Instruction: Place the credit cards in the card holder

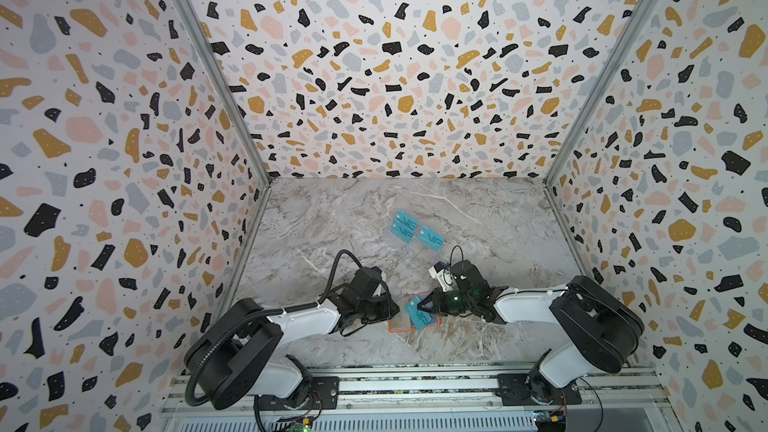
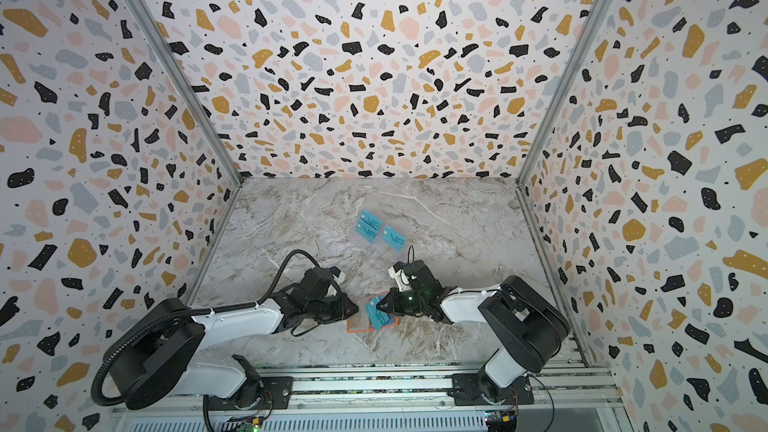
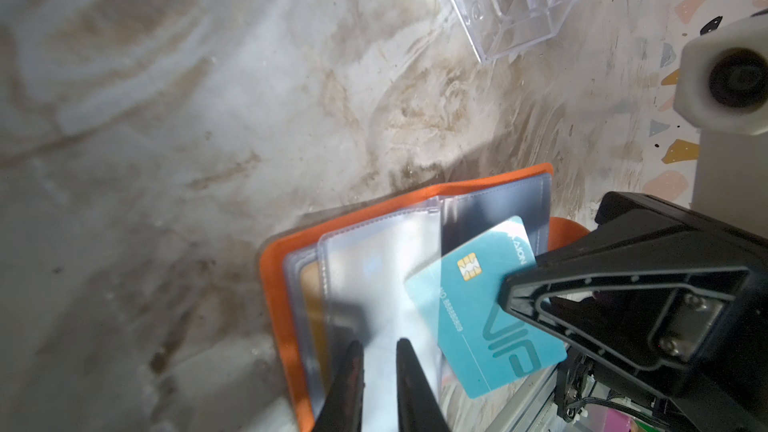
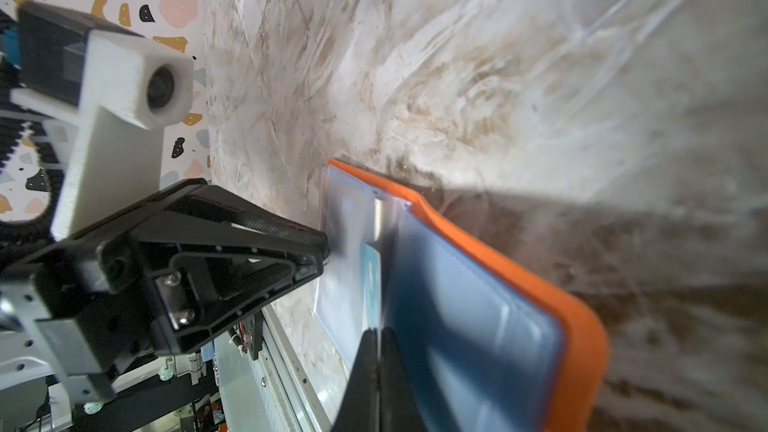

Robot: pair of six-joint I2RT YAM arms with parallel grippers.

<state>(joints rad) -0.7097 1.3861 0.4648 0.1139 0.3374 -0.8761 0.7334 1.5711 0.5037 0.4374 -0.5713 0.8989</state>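
Right gripper (image 4: pixel 379 332): jaws together, clamped on a teal VIP credit card (image 3: pixel 478 317), which is held tilted over the open card holder (image 3: pixel 274 276). Whether the card's leading edge has entered a pocket cannot be determined. Left gripper (image 3: pixel 378 347): jaws narrowly apart, over the left half of the holder, pinching nothing. The two grippers face each other over the holder with a gap between their tips in both top views (image 1: pixel 422 306) (image 2: pixel 355 309). The orange holder (image 1: pixel 392 328) lies open and flat close to the near edge of the marble-patterned surface (image 1: pixel 332 222), about mid-width. Farther back, near the centre, a transparent acrylic stand (image 3: pixel 519 6) carries three more teal VIP cards (image 1: pixel 431 238), well apart from the holder. The right arm's wrist camera (image 3: pixel 731 81) sits between stand and holder. Terrazzo-print walls (image 1: pixel 374 56) enclose three sides; an aluminium rail (image 1: pixel 415 384) carries both arm bases along the near edge.
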